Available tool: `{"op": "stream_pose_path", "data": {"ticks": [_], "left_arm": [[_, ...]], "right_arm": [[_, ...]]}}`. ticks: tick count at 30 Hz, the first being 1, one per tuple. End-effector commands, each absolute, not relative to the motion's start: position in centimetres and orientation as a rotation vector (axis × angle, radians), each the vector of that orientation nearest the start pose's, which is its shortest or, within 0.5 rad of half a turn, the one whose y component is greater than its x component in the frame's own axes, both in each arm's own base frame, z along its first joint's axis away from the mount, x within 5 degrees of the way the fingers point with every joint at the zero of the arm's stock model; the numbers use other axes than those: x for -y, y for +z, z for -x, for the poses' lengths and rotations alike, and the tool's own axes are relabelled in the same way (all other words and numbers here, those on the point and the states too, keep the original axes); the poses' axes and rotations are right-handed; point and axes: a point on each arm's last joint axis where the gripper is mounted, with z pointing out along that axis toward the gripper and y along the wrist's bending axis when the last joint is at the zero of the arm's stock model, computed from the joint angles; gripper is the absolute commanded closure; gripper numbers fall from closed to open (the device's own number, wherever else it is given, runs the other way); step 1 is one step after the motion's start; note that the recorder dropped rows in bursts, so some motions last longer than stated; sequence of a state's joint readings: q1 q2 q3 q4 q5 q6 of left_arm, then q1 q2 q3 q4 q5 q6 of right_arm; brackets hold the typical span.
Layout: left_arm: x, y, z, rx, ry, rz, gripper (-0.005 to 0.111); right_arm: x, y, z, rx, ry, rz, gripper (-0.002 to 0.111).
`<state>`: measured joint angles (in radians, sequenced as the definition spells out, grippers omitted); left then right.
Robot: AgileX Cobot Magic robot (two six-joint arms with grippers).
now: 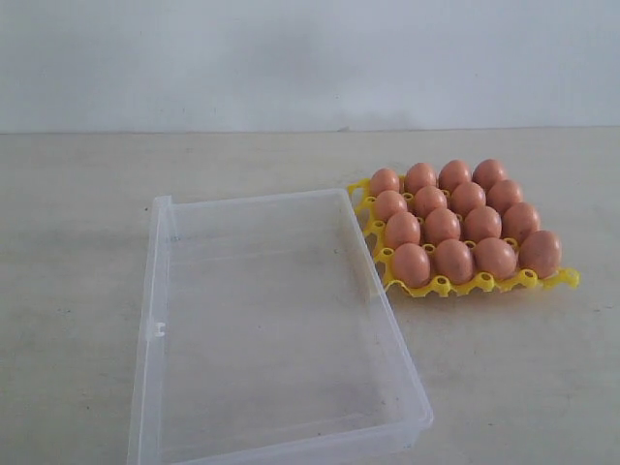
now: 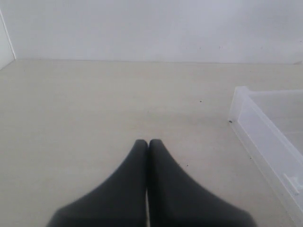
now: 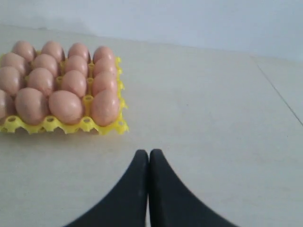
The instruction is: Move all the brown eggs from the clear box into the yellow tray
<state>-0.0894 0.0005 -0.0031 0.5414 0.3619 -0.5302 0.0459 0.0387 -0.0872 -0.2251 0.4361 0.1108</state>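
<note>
The brown eggs (image 1: 442, 225) fill the yellow tray (image 1: 484, 284) at centre right beside the empty-looking clear box (image 1: 152, 320), so the left gripper (image 2: 148, 142) and right gripper (image 3: 148, 152), both pinched together and empty, risk only jostling eggs by swinging low.

Both arms are basically doing the same thing right now. The left gripper (image 2: 148, 142) is sitting with its two black fingers (image 2: 128, 189) pressed flat against each other, tips meeting, with just a thin seam running down between them, and it's holding nothing. The fingers are flaring out wide toward the wrist camera and narrowing down to rounded tips. The right gripper (image 3: 149, 152) is looking like a copy of that: black fingers (image 3: 170, 198) clamped tight together, tips level with each other, also gripping nothing. Both are pointing straight ahead, away from their own cameras. The wide near ends of the fingers are coming out pretty blurry.
</note>
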Motion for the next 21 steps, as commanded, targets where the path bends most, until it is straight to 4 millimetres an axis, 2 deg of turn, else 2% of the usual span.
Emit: {"op": "stream_pose_path", "data": {"ticks": [1, 2, 4, 8, 12, 21], "left_arm": [[-1.19, 18.53, -5.4, -1.792, 0.091, 0.062, 0.111], [-1.19, 18.53, -5.4, -1.792, 0.091, 0.062, 0.111], [-1.17, 18.56, -5.4, -1.788, 0.089, 0.06, 0.111], [-1.17, 18.55, -5.4, -1.79, 0.09, 0.061, 0.111], [-1.17, 18.55, -5.4, -1.79, 0.09, 0.061, 0.111], [-1.17, 18.55, -5.4, -1.79, 0.09, 0.061, 0.111]], "right_arm": [[0.06, 18.64, -5.18, -1.846, -0.076, 0.114, 0.109], [-0.07, 18.05, -5.3, -1.845, -0.04, 0.092, 0.109], [-0.32, 18.53, -5.42, -1.792, 0.037, 0.04, 0.109], [-0.33, 18.52, -5.41, -1.791, 0.017, 0.073, 0.109], [-0.25, 18.44, -5.4, -1.794, -0.076, 0.175, 0.109], [-0.25, 18.38, -5.38, -1.801, -0.073, 0.172, 0.109]]}}
